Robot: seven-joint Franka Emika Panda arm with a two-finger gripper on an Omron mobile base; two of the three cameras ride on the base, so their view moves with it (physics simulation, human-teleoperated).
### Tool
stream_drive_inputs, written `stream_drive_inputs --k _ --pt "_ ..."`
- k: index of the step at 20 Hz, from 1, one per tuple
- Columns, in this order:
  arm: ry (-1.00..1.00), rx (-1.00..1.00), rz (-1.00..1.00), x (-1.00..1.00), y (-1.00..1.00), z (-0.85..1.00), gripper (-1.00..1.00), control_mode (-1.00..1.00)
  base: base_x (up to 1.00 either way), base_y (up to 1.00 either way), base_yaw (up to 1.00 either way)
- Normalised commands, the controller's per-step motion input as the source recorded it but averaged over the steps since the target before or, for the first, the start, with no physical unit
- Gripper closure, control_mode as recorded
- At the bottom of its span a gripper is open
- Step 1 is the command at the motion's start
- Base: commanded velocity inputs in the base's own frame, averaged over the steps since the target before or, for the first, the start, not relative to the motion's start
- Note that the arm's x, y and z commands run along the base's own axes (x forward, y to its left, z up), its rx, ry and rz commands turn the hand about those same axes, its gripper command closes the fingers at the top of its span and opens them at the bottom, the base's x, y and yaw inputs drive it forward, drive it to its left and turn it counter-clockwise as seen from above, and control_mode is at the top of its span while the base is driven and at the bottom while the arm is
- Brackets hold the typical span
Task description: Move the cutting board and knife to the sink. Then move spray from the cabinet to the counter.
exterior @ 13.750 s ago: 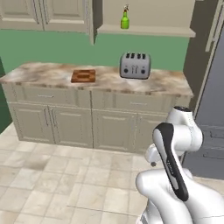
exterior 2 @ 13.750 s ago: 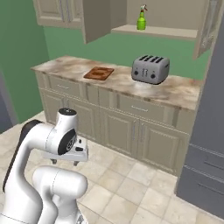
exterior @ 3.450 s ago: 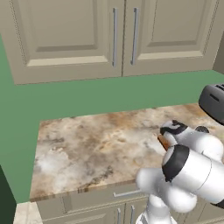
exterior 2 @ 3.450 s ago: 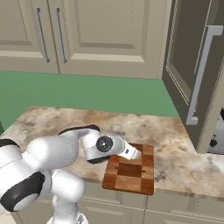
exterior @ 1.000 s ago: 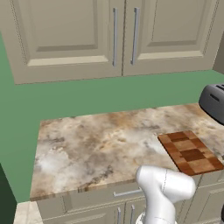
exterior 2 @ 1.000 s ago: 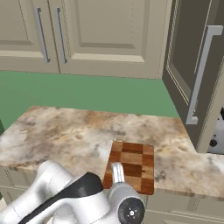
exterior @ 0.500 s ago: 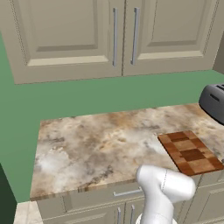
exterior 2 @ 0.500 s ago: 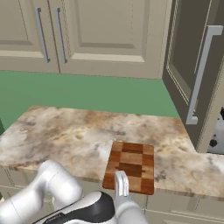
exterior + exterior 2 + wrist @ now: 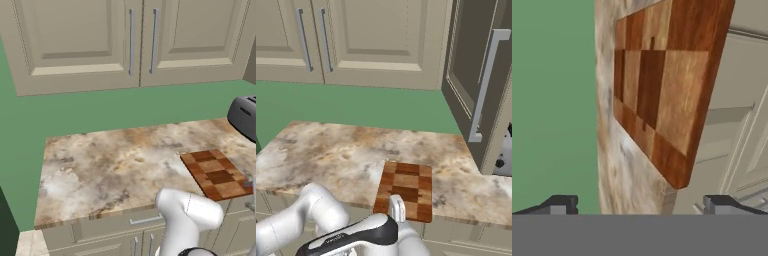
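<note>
The checkered wooden cutting board (image 9: 405,189) lies flat on the marbled counter (image 9: 331,150), its near end at the front edge. In the left base view the cutting board (image 9: 215,174) is at the counter's right. My gripper (image 9: 397,208) hovers just in front of that near end, level with the counter edge. Seen from the hand, the gripper (image 9: 639,207) is open, its fingertips (image 9: 560,204) wide apart, with the board (image 9: 657,90) ahead of them and nothing between them. Closed cabinet doors (image 9: 142,40) hang above. The knife, sink and spray are out of view.
A grey toaster (image 9: 244,117) stands on the counter right of the board. An open door with a long bar handle (image 9: 483,85) juts out at upper right. Drawer fronts (image 9: 100,227) run below the counter edge. A green wall (image 9: 100,112) backs the counter.
My arm has shifted slightly higher in front of the counter while the hand stays at the board's near end. The board has not moved and the gripper stays open.
</note>
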Motion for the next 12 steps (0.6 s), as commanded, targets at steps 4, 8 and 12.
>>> stream_drive_inputs --k 4,8,12 --pt "0.0 0.0 0.07 0.36 -0.18 -0.33 -1.0 -1.0 0.0 0.0 0.0" --pt "0.0 0.0 0.06 0.34 -0.18 -0.3 -1.0 -1.0 0.0 0.0 0.0" --pt "0.0 0.0 0.06 0.33 -0.21 -0.24 -1.0 -1.0 0.0 0.0 0.0"
